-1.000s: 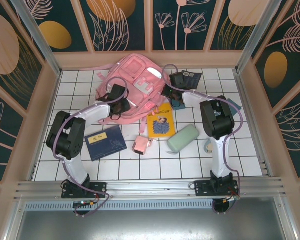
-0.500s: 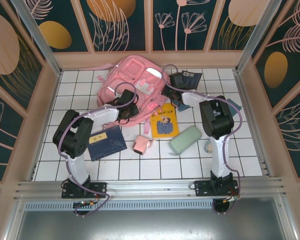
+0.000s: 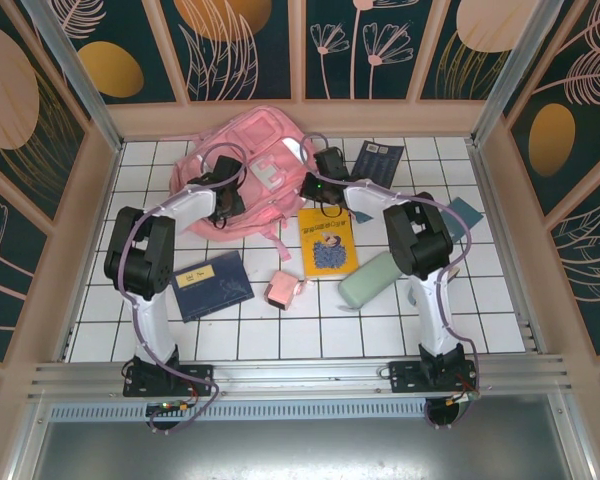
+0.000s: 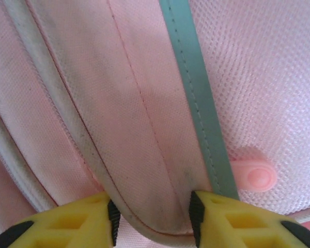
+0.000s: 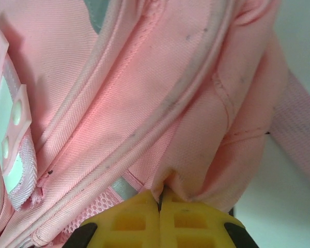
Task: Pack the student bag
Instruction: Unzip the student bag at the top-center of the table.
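One student bag (image 3: 252, 160) lies on the white tiles, spread crosswise between both arms. The left gripper (image 4: 152, 217) is open over a piped fold at the bag's left side, and the right gripper (image 5: 160, 204) pinches fabric at its right edge. Pulling it open likely needs both arms. A yellow book (image 3: 325, 242) lies just in front of the bag, nearer the right arm.

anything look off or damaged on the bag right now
The student bag looks bunched up, not flat, with the left claw open and the right claw pinching a fold of it. Grey scuff marks run along its piped seams. No tear or spill shows.
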Available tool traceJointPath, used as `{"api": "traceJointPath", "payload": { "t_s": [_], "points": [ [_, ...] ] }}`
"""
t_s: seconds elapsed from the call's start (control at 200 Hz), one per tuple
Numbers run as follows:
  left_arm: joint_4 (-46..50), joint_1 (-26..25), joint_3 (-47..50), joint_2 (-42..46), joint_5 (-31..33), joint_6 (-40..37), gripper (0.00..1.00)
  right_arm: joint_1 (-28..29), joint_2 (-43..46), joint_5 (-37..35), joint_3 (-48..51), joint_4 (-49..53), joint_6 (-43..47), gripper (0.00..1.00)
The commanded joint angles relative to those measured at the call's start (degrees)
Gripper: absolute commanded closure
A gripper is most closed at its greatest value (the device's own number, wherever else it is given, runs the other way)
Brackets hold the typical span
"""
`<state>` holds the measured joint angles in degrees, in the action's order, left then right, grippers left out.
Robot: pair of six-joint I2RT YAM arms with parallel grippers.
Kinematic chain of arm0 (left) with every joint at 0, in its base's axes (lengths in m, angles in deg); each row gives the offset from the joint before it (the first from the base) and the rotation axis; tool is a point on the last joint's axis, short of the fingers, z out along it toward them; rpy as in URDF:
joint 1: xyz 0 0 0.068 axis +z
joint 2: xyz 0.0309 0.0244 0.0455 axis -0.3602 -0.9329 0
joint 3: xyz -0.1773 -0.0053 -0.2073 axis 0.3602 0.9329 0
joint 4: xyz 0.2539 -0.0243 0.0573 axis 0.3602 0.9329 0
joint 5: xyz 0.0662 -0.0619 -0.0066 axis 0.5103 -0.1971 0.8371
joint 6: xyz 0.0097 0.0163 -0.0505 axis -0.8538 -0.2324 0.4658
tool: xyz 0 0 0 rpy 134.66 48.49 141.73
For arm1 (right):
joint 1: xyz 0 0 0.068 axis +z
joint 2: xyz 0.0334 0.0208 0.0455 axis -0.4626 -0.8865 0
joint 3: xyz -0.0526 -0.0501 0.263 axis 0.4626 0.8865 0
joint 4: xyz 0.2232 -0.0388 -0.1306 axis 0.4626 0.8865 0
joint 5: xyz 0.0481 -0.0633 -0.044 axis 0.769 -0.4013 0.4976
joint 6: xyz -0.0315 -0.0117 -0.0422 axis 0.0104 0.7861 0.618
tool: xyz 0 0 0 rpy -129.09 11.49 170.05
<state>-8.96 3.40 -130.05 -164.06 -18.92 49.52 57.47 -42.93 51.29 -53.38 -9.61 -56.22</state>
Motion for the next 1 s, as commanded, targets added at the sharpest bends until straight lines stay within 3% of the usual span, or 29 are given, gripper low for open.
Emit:
{"api": "traceJointPath", "payload": {
  "t_s": [0.0, 0.175, 0.355, 0.5, 0.625, 0.745, 0.881, 0.996],
  "points": [
    [-8.54, -1.14, 1.47, 5.73, -6.23, 0.67, 0.53, 4.2, -4.01, 7.68, -3.76, -0.22, 0.18, 1.0],
    [-13.07, -4.22, 9.36, 11.76, -12.13, 4.22, 0.56, 5.22, -5.93, 7.69, -4.91, 0.46, 0.45, 1.0],
    [-20.95, -8.76, 15.02, 10.88, -21.9, 9.96, 0.6, 5.2, -6.12, 7.54, -4.81, 0.32, 0.44, 1.0],
    [-19.36, -10.59, 16.14, 11.27, -15.67, 11.4, 0.53, 5.18, -6.03, 7.36, -4.81, 0.28, 0.44, 1.0],
    [-13.2, -10.32, 12.82, 11.66, -8.8, 6.43, 0.43, 5.23, -5.85, 7.26, -4.69, 0.26, 0.35, 1.0],
    [-9.19, -9.88, 7.77, 11.49, -6.84, 3.26, 0.45, 5.23, -5.41, 6.93, -4.29, 0.13, 0.35, 1.0],
    [-10.29, -9.88, 8.93, 11.98, -9.45, 6.09, 0.46, 5.21, -4.82, 6.75, -3.41, -0.26, 0.18, 1.0],
    [-9.53, -9.88, 11.68, 12.78, -6.66, 7.3, 0.51, 5.19, -4.46, 6.64, -2.98, -0.57, 0.09, 1.0]
  ]
}}
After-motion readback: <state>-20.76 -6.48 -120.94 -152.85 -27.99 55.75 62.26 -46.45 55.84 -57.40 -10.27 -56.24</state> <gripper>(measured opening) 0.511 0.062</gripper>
